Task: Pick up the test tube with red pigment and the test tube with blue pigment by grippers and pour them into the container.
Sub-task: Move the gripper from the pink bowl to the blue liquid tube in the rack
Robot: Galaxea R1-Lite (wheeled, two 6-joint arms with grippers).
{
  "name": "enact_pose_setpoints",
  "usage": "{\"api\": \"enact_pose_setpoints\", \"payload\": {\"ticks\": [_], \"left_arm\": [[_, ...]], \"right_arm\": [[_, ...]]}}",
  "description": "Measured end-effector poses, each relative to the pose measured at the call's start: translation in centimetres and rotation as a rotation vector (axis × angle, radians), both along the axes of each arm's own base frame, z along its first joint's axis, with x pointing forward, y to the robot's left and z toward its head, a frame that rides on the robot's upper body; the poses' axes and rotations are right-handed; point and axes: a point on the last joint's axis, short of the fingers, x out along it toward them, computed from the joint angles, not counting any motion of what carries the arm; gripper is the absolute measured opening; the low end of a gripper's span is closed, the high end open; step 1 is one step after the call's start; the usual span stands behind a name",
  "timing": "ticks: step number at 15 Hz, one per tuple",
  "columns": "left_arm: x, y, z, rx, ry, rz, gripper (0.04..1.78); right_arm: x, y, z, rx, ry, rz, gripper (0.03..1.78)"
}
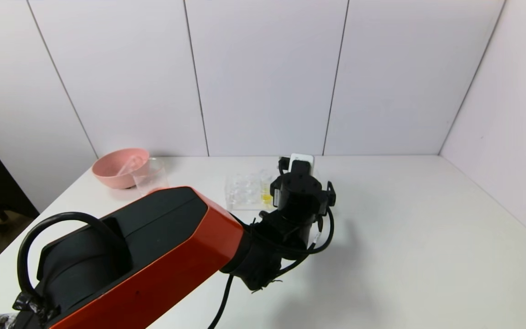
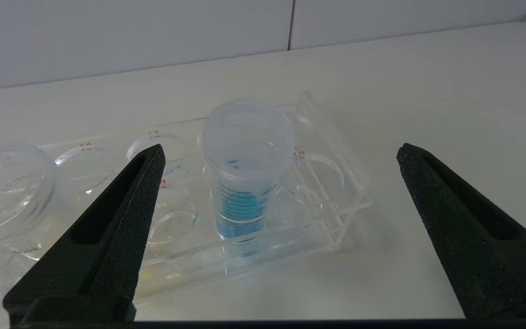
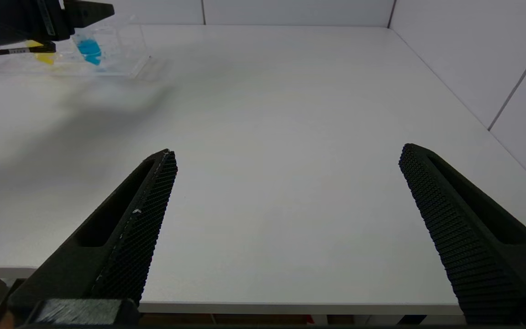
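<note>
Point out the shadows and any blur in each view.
Head view: soft shadow on the table beside the left arm. Left wrist view: blue tube sharp, the near rack holes blurred. Right wrist view: a broad grey shadow below the rack; right pincer crisp.

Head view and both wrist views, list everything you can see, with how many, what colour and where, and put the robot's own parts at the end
test tube with blue pigment: one, clear with blue liquid, upright in the tube rack, between the left gripper's open jaws
tube with yellow liquid: one, clear with yellow liquid, in the same rack
tube rack: one, clear, on the table at mid-far
beaker: one, clear glass, on the table's far left beside the bowl
bowl: one, pink, far left, something pale and clear inside
table: one, white
test tube with red pigment: not made out in any view
left gripper: one, black, open, at the rack
right gripper: one, black, open, over the table's near edge
</note>
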Motion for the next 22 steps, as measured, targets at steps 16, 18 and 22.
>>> {"api": "enact_pose_setpoints", "payload": {"ticks": [16, 18, 22], "left_arm": [[1.9, 0.0, -0.6, 0.006, 0.007, 0.027, 1.78], [2.0, 0.0, -0.7, 0.007, 0.008, 0.027, 1.78], [2.0, 0.0, -0.8, 0.009, 0.009, 0.029, 1.74]], "right_arm": [[0.0, 0.0, 0.0, 0.0, 0.0, 0.0, 1.78], [0.0, 0.0, 0.0, 0.0, 0.0, 0.0, 1.78], [0.0, 0.0, 0.0, 0.0, 0.0, 0.0, 1.77]]}}
